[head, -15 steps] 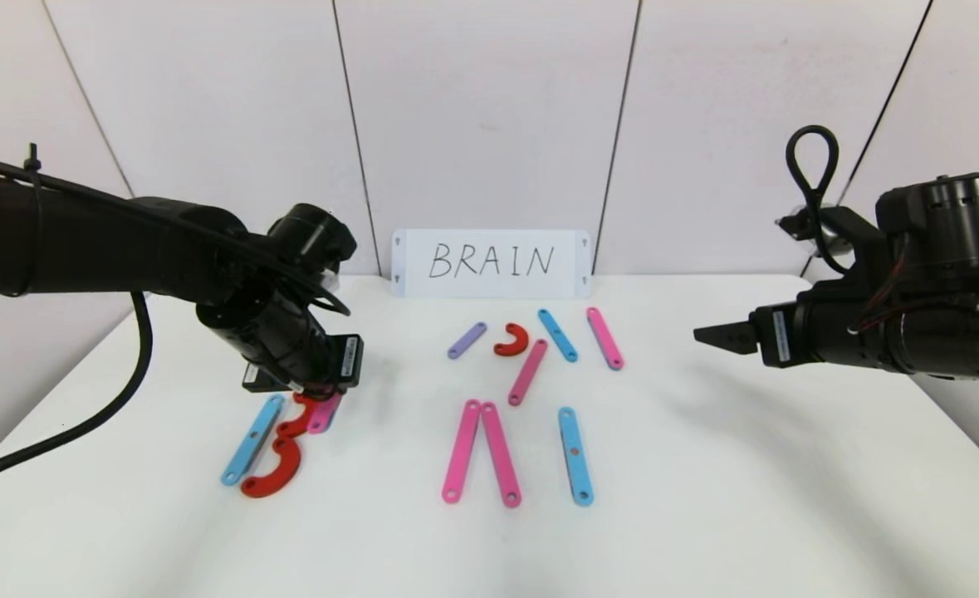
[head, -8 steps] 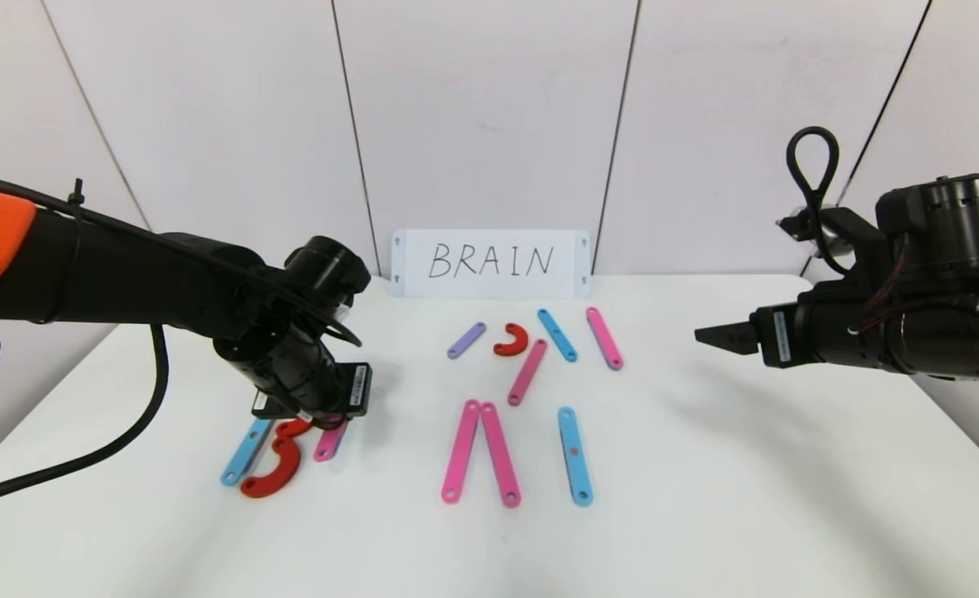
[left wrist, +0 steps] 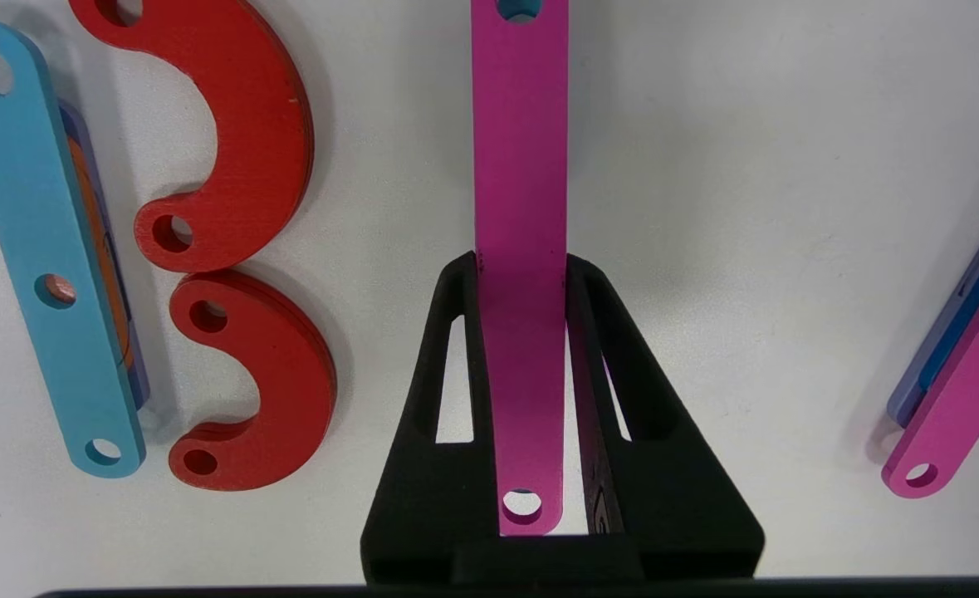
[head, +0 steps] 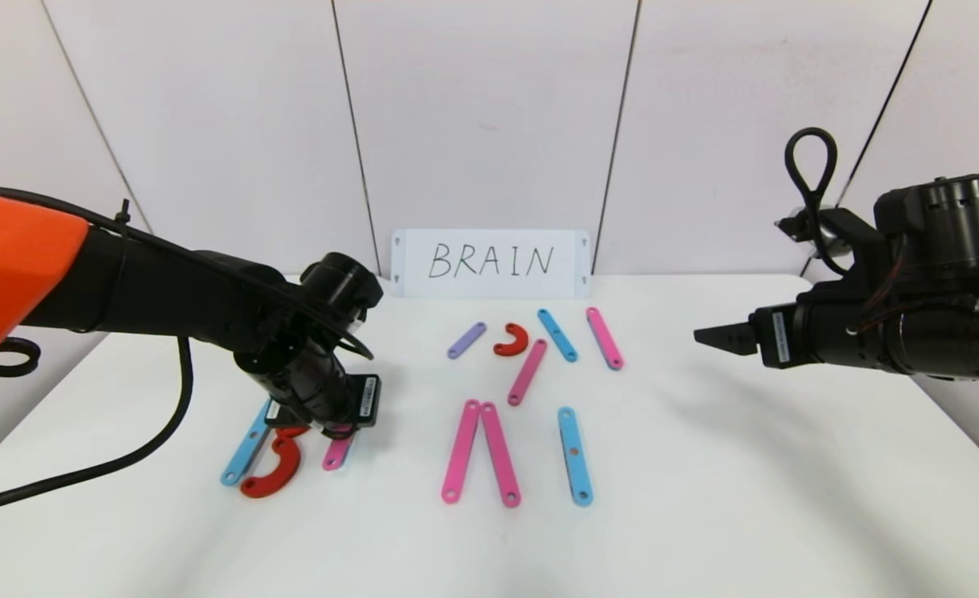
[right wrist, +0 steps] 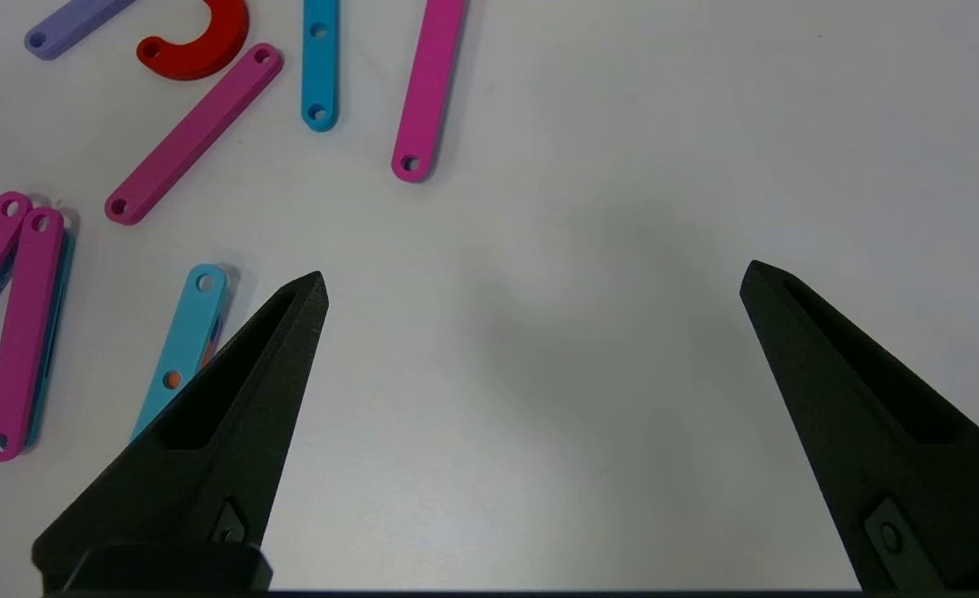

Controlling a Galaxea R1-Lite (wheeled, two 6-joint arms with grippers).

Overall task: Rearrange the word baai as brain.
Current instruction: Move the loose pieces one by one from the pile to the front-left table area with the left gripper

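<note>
- The table (head: 705, 498) carries the whole job: flat coloured pieces laid out as letters, spread from under the left pincer across toward the right one.
- The white card (head: 491, 263) reading BRAIN stands at the table's back edge, beyond both pincers — presumably the spelling to copy.
- The right pincer (right wrist: 531, 286) hangs above bare table on the right side, jaws spread wide with nothing between them; it looks parked clear of the work.
- The left pincer (left wrist: 522, 274) is low over the table with its jaws closed against the long edges of a pink strip (left wrist: 519, 249), which runs out past the fingertips. Gripped by its edges like this, the strip can probably be slid and turned flat.
- Just beside the held strip lie two red arcs (left wrist: 240, 166) stacked end to end against a blue strip (left wrist: 41, 249) — the B. I judge the pink strip is meant as the R's upright next to it.
- Farther off, two pink strips (head: 479, 453) form an A without its bar, and a blue strip (head: 575, 455) the I.
- Spare pieces near the card: small red arc (head: 511, 340), purple strip (head: 467, 340), more strips.
</note>
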